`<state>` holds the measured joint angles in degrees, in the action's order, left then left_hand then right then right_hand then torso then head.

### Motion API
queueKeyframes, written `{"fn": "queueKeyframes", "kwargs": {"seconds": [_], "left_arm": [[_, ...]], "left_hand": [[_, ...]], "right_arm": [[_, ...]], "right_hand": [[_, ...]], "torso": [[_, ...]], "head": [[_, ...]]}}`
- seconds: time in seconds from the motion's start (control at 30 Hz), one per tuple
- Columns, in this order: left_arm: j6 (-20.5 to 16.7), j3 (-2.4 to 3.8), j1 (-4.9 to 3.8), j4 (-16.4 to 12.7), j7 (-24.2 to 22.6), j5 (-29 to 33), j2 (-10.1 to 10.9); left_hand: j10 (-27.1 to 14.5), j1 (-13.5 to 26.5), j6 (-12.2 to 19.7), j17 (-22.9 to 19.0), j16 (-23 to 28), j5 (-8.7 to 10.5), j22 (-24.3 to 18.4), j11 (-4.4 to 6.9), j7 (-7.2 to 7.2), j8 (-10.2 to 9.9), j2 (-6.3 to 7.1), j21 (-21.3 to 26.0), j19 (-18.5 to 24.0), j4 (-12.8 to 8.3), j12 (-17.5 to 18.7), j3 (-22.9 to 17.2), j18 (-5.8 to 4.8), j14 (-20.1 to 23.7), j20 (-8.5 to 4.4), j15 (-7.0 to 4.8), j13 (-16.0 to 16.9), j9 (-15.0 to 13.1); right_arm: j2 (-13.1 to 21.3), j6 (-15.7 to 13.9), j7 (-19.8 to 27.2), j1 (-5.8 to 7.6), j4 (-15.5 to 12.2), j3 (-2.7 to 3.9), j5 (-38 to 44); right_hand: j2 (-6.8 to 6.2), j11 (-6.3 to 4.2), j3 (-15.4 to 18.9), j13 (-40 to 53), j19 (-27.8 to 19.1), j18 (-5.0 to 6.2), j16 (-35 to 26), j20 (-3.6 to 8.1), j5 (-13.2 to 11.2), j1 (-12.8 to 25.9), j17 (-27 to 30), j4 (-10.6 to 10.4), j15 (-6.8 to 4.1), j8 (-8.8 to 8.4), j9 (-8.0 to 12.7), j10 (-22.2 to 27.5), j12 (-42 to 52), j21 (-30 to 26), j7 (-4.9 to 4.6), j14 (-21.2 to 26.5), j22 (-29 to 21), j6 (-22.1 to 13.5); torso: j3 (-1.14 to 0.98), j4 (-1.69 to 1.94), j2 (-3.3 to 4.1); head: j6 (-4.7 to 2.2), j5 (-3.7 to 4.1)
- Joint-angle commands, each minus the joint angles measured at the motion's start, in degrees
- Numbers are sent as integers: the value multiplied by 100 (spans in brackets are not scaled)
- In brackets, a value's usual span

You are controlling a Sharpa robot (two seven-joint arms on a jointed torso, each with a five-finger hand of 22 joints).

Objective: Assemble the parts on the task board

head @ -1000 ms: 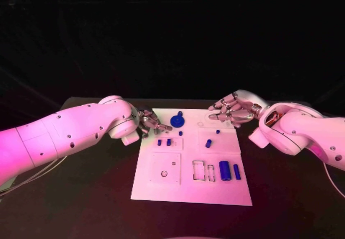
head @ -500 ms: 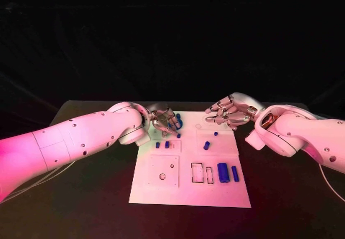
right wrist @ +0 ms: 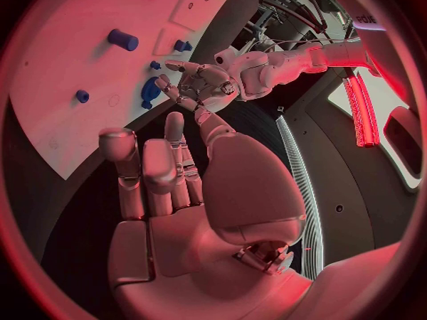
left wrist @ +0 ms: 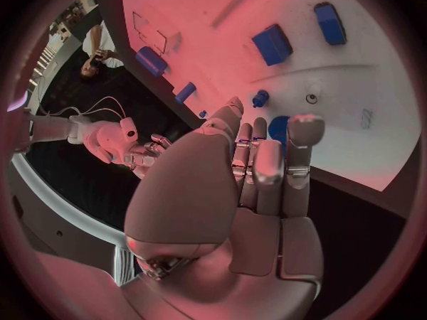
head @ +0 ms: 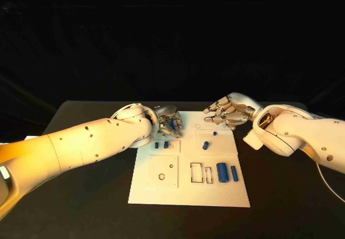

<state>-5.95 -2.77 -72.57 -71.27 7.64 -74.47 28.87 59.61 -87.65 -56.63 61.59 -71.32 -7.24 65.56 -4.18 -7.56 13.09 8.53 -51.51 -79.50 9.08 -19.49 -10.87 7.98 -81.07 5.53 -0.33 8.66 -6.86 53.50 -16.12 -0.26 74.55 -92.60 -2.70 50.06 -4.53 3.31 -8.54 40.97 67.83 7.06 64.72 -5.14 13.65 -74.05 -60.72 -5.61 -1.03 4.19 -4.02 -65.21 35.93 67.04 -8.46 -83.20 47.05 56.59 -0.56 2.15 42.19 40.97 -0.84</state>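
The white task board (head: 164, 191) lies in the middle of the black table. My left hand (head: 169, 124) reaches over its far left corner. Its fingers (left wrist: 256, 165) are partly curled, with their tips at a round blue disc (left wrist: 277, 129), also seen in the right wrist view as the disc (right wrist: 151, 89). I see no grip on the disc. My right hand (head: 229, 113) hovers over the far right corner with its fingers (right wrist: 142, 169) apart and holds nothing. Two short blue pegs (head: 161, 145) stand below the left hand, and another blue peg (head: 206, 145) stands mid-board.
A thick blue cylinder (head: 222, 172) and a slimmer one (head: 234, 173) lie on the board's right side beside two rectangular slots (head: 197, 172). A square plate with a small hole (head: 162, 172) sits on the left half. A small blue stud (head: 215, 133) stands near the right hand.
My left hand has moved right, from beside the board's edge to over the blue disc. The right hand has hardly moved.
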Motion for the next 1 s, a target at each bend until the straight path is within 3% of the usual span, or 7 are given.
{"fn": "queueKeyframes", "kwargs": {"seconds": [0.03, 0.1, 0.3, 1.0], "left_arm": [[-57, 1, 26, 39, 89, -708, -45], [-14, 0, 39, 58, 134, -780, -61], [150, 0, 56, 91, 192, -872, -97], [432, 5, 95, 220, 228, -798, -243]], "left_hand": [[91, 81, -92, 315, -286, 31, 366, 0, 13, -48, 10, -558, -202, 3, 40, -55, -168, -165, -20, -19, -74, 43], [122, 92, -125, 477, -425, 29, 557, 10, 23, -69, 13, -850, -297, 2, 54, -75, -215, -247, -32, -26, -110, 64], [162, 89, -186, 537, -513, 26, 734, 30, 50, -96, 5, -1110, -378, -11, 89, -125, -256, -311, -49, -41, -171, 90], [456, 34, -445, 589, -636, 15, 1065, 86, 80, -140, -65, -1576, -504, -104, 201, -457, -333, -413, -101, -97, -324, 137]], "right_arm": [[-10, 56, 41, -6, -1, -1, 54], [-12, 56, 42, -7, 0, -1, 55], [-18, 55, 45, -8, 3, -1, 56], [-34, 64, 53, -9, 5, -1, 58]], "right_hand": [[32, -4, 39, -5, -24, 111, -19, 1, 33, -11, -9, -7, 1, 27, -10, 26, 24, -24, 9, 18, -8, -30], [34, -4, 39, -6, -23, 111, -22, 1, 35, -16, -8, -7, 1, 27, -10, 27, 25, -24, 9, 18, -7, -30], [37, -4, 40, -6, -22, 111, -24, 1, 36, -21, -6, -6, 1, 28, -10, 28, 25, -24, 9, 18, -6, -30], [37, -4, 40, -6, -22, 111, -24, 1, 36, -21, -6, -6, 1, 28, -10, 28, 25, -24, 9, 18, -6, -30]], "torso": [[1, -1, -2], [1, 1, -3], [-5, 8, -8], [-5, 4, -10]], "head": [[6, 14], [12, 14], [20, 19], [33, 14]]}}
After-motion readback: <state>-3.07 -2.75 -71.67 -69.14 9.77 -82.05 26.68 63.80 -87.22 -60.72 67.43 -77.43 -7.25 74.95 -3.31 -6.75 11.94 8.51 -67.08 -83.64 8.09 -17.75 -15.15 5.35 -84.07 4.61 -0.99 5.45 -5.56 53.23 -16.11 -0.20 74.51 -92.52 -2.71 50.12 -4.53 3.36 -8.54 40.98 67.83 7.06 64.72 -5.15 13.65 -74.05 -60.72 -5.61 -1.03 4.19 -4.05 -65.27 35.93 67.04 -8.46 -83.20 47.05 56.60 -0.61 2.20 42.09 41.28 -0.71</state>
